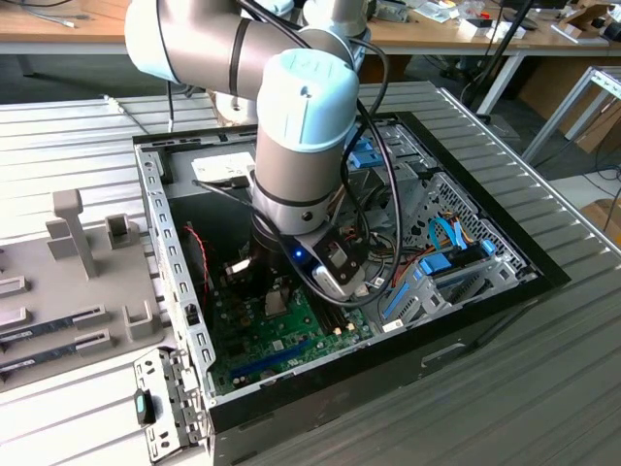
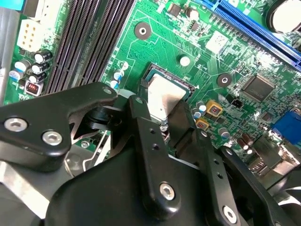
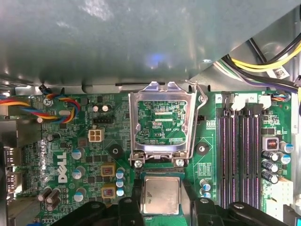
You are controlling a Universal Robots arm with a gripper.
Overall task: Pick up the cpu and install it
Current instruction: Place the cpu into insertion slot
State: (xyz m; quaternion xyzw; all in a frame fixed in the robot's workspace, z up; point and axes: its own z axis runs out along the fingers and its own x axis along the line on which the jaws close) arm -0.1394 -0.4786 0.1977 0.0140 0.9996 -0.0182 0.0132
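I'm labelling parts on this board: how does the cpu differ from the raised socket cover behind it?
The cpu is a solid, dull silver square lying flat; the socket cover is an open metal frame with green circuit board visible through its middle. The cpu lies between the dark fingers, while the socket cover stands clear of them. Both are metallic and squarish.

The cpu, a flat square chip with a dull silver top, lies level in its socket.
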